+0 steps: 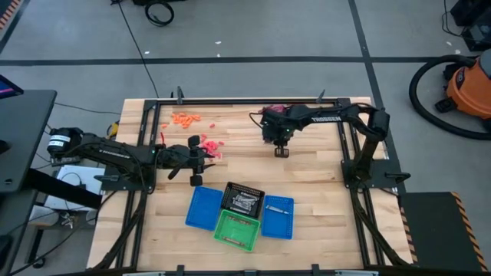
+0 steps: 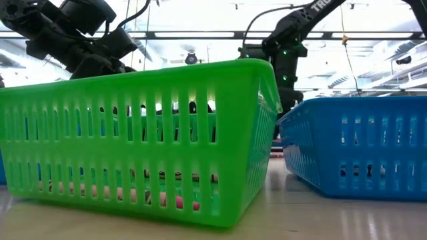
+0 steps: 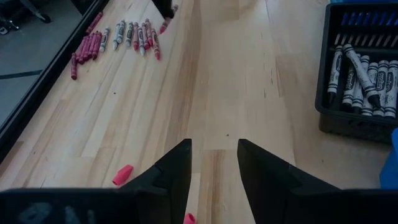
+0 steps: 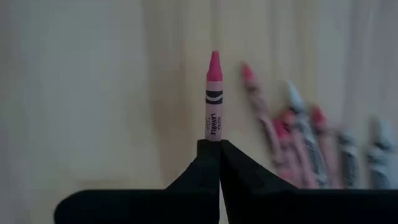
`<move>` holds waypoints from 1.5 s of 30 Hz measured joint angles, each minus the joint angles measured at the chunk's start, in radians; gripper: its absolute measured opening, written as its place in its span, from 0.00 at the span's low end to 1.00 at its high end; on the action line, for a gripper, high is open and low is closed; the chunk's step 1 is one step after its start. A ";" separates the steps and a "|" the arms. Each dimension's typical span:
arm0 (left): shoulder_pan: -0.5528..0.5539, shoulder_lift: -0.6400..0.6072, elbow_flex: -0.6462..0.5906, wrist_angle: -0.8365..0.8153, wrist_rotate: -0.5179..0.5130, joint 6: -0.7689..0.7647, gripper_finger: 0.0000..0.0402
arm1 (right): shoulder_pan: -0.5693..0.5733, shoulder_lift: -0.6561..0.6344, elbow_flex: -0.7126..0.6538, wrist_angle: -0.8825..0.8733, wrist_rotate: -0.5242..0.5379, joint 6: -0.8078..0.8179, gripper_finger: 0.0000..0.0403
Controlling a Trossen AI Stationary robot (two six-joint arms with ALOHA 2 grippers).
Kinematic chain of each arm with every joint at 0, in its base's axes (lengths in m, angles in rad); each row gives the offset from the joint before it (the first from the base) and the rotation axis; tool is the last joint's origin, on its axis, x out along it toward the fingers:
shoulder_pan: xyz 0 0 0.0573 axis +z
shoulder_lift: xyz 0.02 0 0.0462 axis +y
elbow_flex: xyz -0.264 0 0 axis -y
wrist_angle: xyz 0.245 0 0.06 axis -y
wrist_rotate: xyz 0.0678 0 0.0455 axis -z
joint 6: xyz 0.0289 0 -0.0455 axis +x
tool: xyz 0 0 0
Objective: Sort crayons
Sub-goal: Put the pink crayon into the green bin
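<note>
At table level, we look first into a green basket (image 2: 143,133) filling the foreground, a few crayons showing pink through its lower slots, with a blue basket (image 2: 353,147) just beside it. From above we see these two standing in a cluster near the table's front edge, together with a black basket (image 1: 242,199) holding grey-wrapped crayons (image 3: 364,78) and a second blue basket (image 1: 204,207).

Beyond the cluster, we find the left gripper (image 1: 196,165) low over the table's left half, its two fingers (image 3: 171,177) parted and grasping nothing; bare wood shows between them. Pink pencil-cap erasers (image 1: 209,144) lie just beside it, one close to its fingers, and an orange scatter (image 1: 185,119) sits farther back.

Deeper still, we see the right gripper (image 1: 281,147) over the middle of the table, clenched on a pink crayon (image 4: 213,96) that stands out straight from between its fingertips, tip pointing away. Near it on the wood lies a row of maroon, red and grey crayons (image 3: 121,37), close to the table's far rail (image 1: 245,100).
</note>
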 joint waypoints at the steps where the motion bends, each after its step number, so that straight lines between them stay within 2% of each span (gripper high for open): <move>1: 0.000 0.000 0.000 0.000 0.000 0.000 0.35 | 0.010 0.000 0.008 0.001 -0.024 0.013 0.03; 7: 0.000 0.000 0.000 0.000 0.000 0.000 0.35 | 0.085 0.000 0.041 0.039 -0.103 0.107 0.03; 17: 0.000 0.000 0.000 0.000 0.000 -0.001 0.35 | 0.225 -0.001 0.043 0.201 -0.266 0.310 0.03; 27: 0.000 0.000 0.000 0.000 0.000 -0.001 0.35 | 0.338 -0.002 0.043 0.306 -0.288 0.432 0.03; 33: 0.000 0.000 0.000 0.000 0.000 -0.002 0.35 | 0.400 -0.002 0.043 0.465 -0.384 0.515 0.03; 37: 0.000 0.000 0.000 0.000 0.000 -0.013 0.35 | 0.440 -0.002 0.043 0.556 -0.406 0.569 0.03; 45: 0.000 0.000 0.000 0.000 0.000 -0.046 0.35 | 0.521 -0.002 0.043 0.625 -0.361 0.662 0.03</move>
